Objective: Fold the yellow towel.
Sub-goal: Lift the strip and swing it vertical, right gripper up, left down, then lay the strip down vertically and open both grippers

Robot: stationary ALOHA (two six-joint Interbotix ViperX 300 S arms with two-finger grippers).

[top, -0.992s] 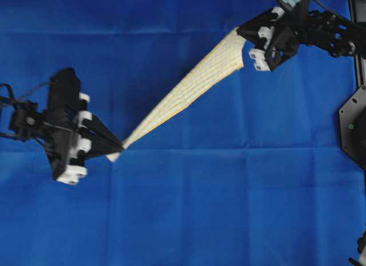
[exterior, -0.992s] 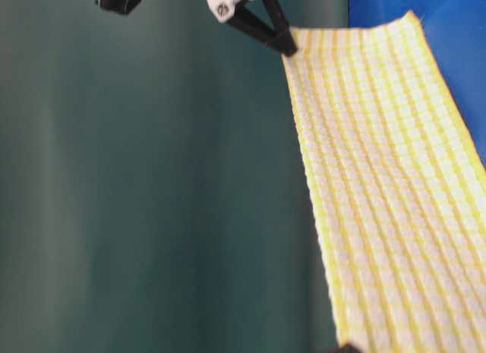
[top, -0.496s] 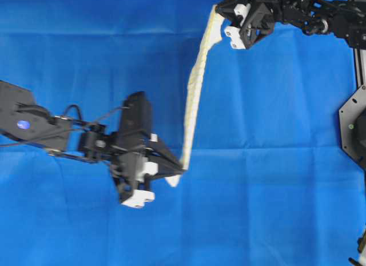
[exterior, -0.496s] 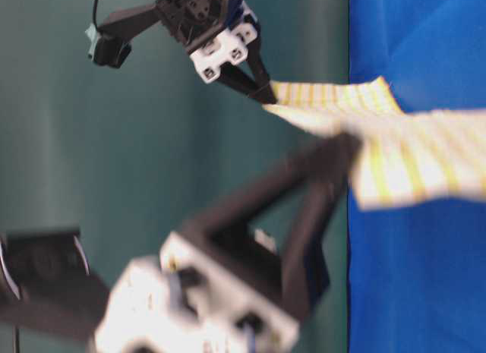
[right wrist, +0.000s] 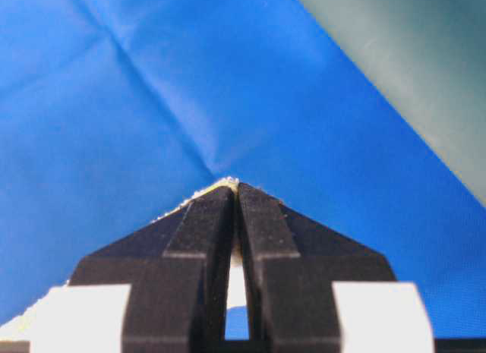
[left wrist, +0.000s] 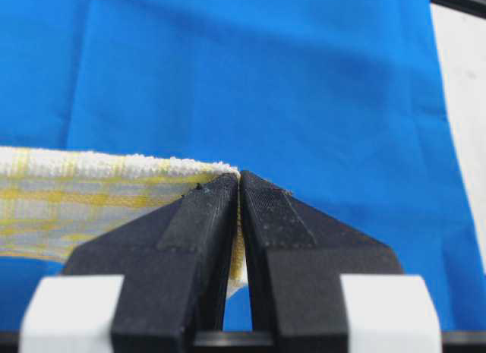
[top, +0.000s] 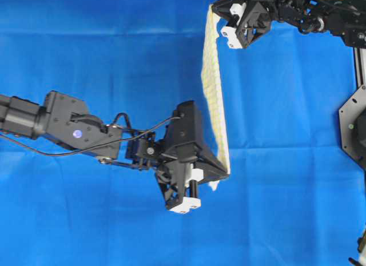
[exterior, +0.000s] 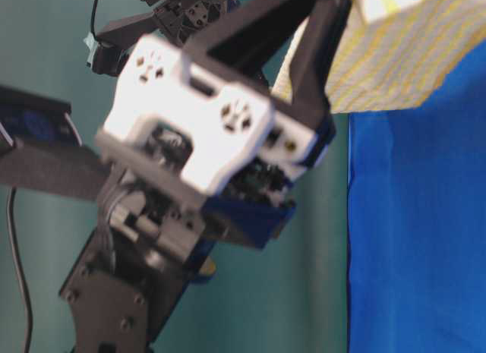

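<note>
Change since ~1 s back: left gripper (top: 227,173) has swung from the 9 o'clock side of the overhead view to just below centre, dragging its corner of the yellow towel (top: 213,88) w/ it; right gripper (top: 213,11) has shifted a bit toward 12, now at approx 1 o'clock near the top edge. Towel went from a diagonal strip running 8→1 o'clock to a near-vertical band, seen almost edge-on, hanging taut-ish btw the two grippers, above the blue cloth (top: 91,54). Both grippers clamped on towel: left wrist cam shows fingers (left wrist: 205,231) pinched on the hem corner, right wrist cam shows the same w/ just a sliver of fabric at the tips. Meaning, IMO: the carry/stretch part of the fold is in progress; towel is lifted, not laid, no crease set yet. Next likely needs the held edge brought down onto the cloth. Surroundings: blue cloth covers the whole work area, creases visible; black mount plate (top: 351,126) at 3 o'clock edge. Obstructions: none on the surface. Table-level cam mostly blocked by the blurred left arm, so the towel's lower hanging part can't be judged there.
</note>
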